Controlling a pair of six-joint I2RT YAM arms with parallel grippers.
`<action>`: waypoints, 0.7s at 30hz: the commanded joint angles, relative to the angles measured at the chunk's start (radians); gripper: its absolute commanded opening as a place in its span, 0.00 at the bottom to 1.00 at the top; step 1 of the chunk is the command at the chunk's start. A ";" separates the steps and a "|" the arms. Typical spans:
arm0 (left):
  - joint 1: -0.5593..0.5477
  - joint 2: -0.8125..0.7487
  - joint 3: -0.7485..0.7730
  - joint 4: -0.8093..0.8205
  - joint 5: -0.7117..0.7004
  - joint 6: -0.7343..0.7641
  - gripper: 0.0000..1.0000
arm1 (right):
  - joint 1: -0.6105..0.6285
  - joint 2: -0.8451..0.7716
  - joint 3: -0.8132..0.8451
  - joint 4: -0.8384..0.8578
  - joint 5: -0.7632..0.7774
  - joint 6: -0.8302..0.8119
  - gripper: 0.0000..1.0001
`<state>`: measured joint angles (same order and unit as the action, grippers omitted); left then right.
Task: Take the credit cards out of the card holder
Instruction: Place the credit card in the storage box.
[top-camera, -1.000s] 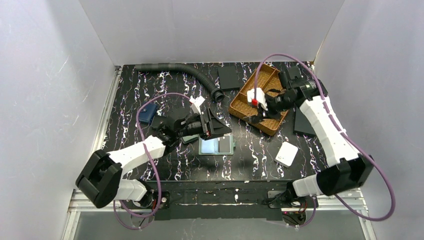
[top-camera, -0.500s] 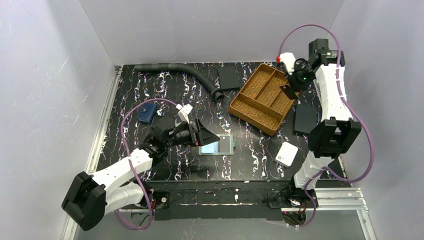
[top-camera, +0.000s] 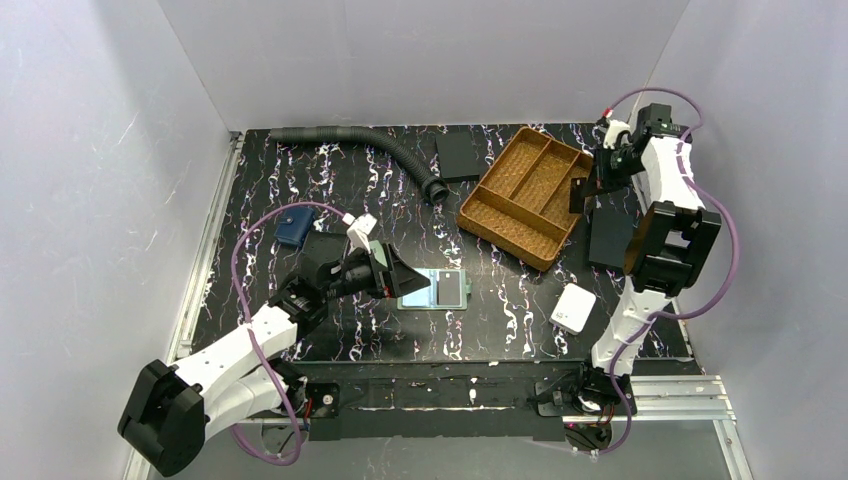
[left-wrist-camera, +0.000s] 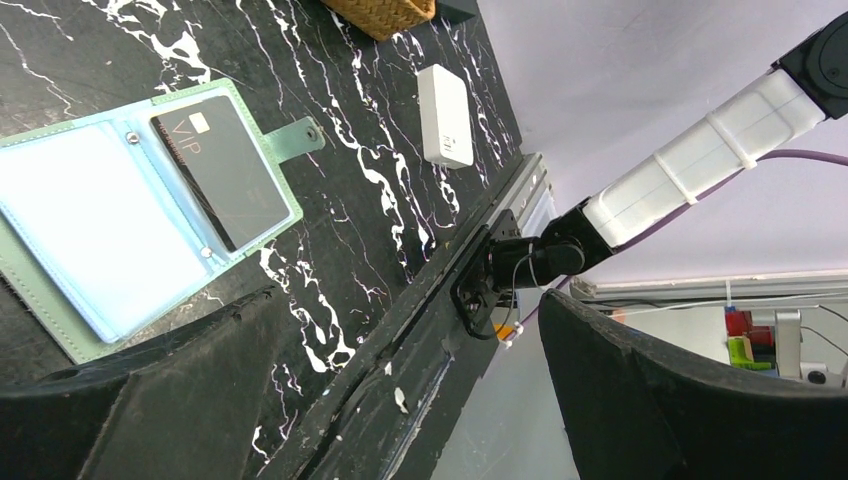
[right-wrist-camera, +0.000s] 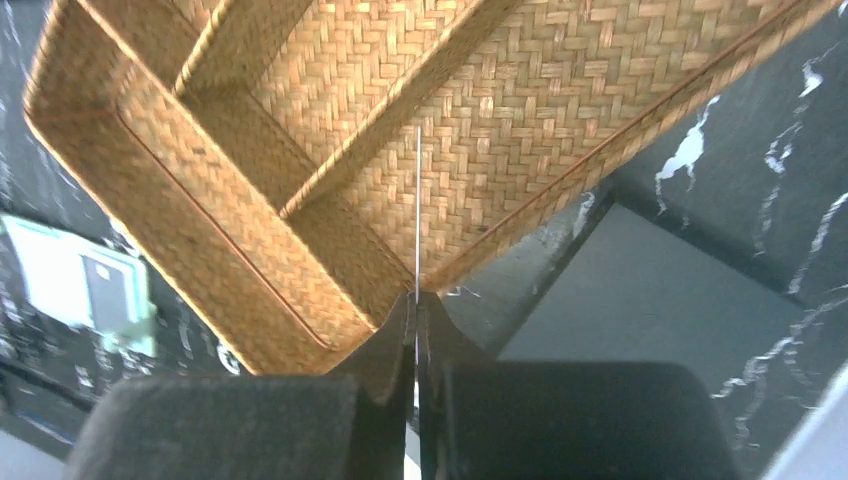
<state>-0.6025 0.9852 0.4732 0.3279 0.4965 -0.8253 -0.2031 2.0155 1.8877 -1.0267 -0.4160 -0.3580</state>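
The sage-green card holder lies open on the table, pale blue inside, and also shows in the left wrist view. A black credit card marked VIP sits in its right pocket. My left gripper is open and empty, just left of the holder and above it. My right gripper is at the woven tray's right end, shut on a thin card seen edge-on; its colour cannot be told. The gripper's fingertips meet in the right wrist view.
A woven divided tray stands back right. Black slabs lie to its left and to its right. A white box sits front right, a navy pouch at left, a corrugated black hose at the back.
My right arm has lifted off the tray's middle and swung to its right end with the gripper shut. My left arm has drawn back a little toward the near left.
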 joint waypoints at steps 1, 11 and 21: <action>0.016 -0.038 -0.007 -0.034 -0.014 0.028 0.98 | -0.005 0.018 -0.063 0.217 -0.082 0.391 0.01; 0.021 -0.044 0.002 -0.059 -0.027 0.029 0.98 | -0.004 0.038 -0.169 0.355 0.027 0.638 0.01; 0.023 -0.035 0.020 -0.073 -0.027 0.035 0.98 | 0.001 0.098 -0.153 0.374 0.029 0.659 0.02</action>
<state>-0.5846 0.9611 0.4717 0.2687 0.4782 -0.8112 -0.2050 2.0949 1.7046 -0.6823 -0.3935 0.2764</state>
